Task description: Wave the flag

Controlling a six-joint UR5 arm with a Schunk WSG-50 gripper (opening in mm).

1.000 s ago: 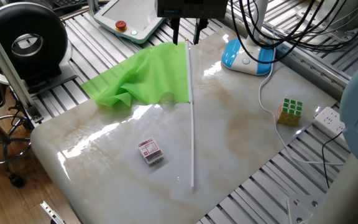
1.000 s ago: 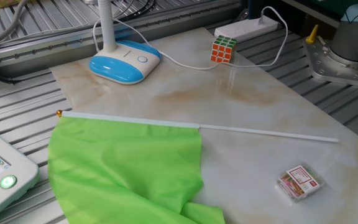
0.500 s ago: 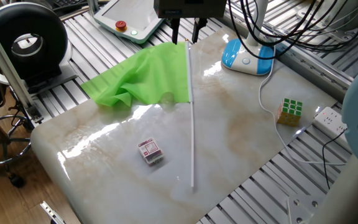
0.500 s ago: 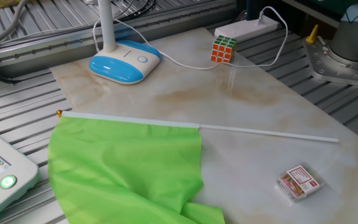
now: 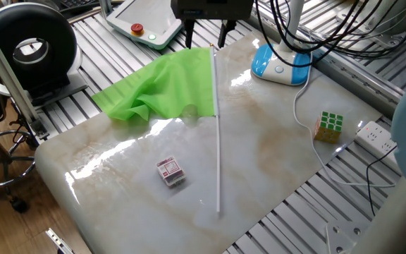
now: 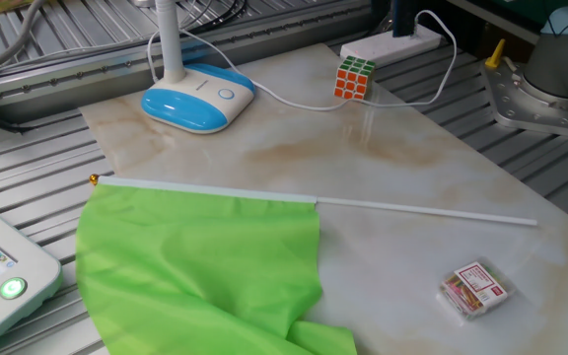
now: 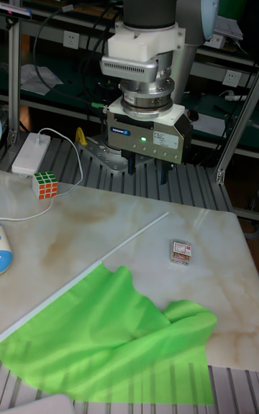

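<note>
The flag lies flat on the marble table (image 5: 273, 152), its lime-green cloth (image 5: 164, 88) crumpled over the far left edge. Its white stick (image 5: 218, 134) runs down the middle of the table. In the other fixed view the cloth (image 6: 200, 266) spreads at the lower left and the stick (image 6: 422, 208) reaches to the right. My gripper (image 5: 206, 34) hangs open above the stick's bare end, touching nothing. The tall fixed view shows the gripper (image 7: 148, 168) high over the table, with the cloth (image 7: 108, 335) and stick (image 7: 133, 234) below it.
A blue and white lamp base (image 5: 280, 65) stands at the back with its cable trailing to a power strip (image 5: 374, 135). A Rubik's cube (image 5: 328, 125) sits at the right edge. A small card box (image 5: 170, 171) lies left of the stick. A teach pendant (image 5: 146, 21) rests beyond the cloth.
The gripper's fingers have spread wider apart, the left one shifting further left. The flag has not moved.
</note>
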